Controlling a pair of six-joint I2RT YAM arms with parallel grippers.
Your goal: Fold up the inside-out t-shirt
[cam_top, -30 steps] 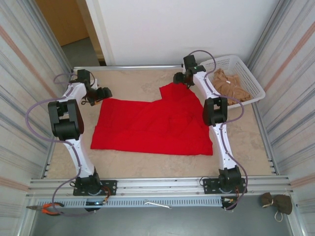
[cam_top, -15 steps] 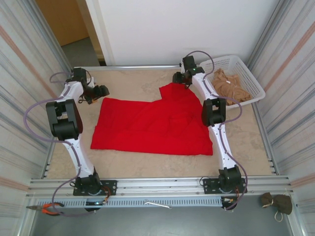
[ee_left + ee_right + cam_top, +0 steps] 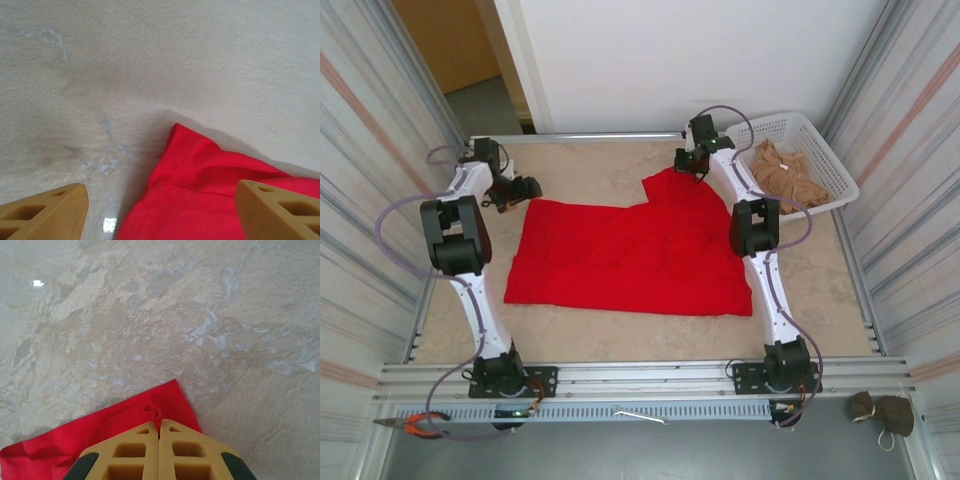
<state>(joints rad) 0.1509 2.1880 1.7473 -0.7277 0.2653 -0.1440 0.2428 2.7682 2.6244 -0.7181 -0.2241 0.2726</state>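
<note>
The inside-out t-shirt (image 3: 620, 255) lies spread flat and bright red across the middle of the table. Its far right corner (image 3: 167, 397) is pinched between the yellow fingers of my right gripper (image 3: 160, 421), which is shut on the cloth. From above, that right gripper (image 3: 688, 165) sits at the shirt's far peak. My left gripper (image 3: 530, 187) hovers open at the shirt's far left corner. In the left wrist view, the red corner (image 3: 200, 190) lies between the wide-apart fingers of the left gripper (image 3: 160, 192), and neither finger touches it.
A white basket (image 3: 832, 150) with tan cloth (image 3: 782, 172) stands at the back right. Pliers (image 3: 415, 425) and a dark cloth piece (image 3: 885, 412) lie on the floor in front of the rail. Corrugated walls close in both sides.
My right gripper has closed on the shirt's far right corner. The left gripper has shifted slightly left and back, staying open.
</note>
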